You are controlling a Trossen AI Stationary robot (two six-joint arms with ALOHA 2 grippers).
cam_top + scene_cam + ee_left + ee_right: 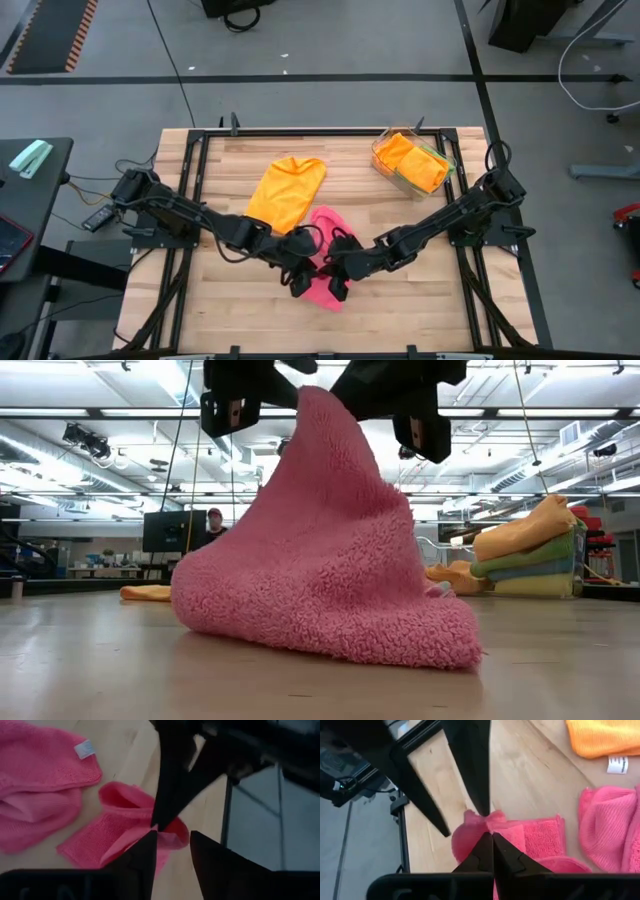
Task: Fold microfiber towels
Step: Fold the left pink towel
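Observation:
A pink microfiber towel [322, 225] lies bunched at the table's middle and is drawn up into a peak [318, 420]. My right gripper [491, 837] is shut on that peak. My left gripper [173, 839] is open close beside it, one finger on each side of the raised pink fold [172, 836]. I cannot tell whether it touches the cloth. Both grippers meet over the towel's near end in the high view, left [300, 283] and right [338, 285]. An orange towel [288, 192] lies flat beyond the pink one. My right gripper pinches a raised fold of the pink towel [493, 820] between its two fingers. One layer or several, I cannot tell. The fingers come from above, slanting in from the table's right. The cloth hangs below them as a tent, and its lower part [330, 610] rests on the table.
A clear plastic tray [381, 160] at the far right holds folded orange and green towels [415, 162]. Bare wood lies near the front edge [400, 320] and at the left [200, 300]. A person [213, 525] stands far behind the table.

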